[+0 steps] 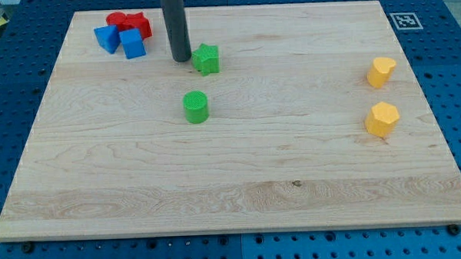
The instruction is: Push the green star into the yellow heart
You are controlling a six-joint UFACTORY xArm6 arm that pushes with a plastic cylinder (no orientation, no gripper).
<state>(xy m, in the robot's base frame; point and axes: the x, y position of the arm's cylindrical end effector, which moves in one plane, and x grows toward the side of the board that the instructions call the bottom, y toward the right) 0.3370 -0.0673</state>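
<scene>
The green star [206,59] lies on the wooden board [240,175] near the view's top, left of centre. My tip [181,59] stands just left of the green star, close to it or touching it. The yellow heart [381,71] lies far off at the view's right. The rod rises straight up out of the view's top.
A green cylinder [196,106] sits below the star. A yellow hexagon block [382,119] lies below the heart. At the top left cluster a red cylinder [116,20], a red star [138,24] and two blue blocks [106,38] [132,43].
</scene>
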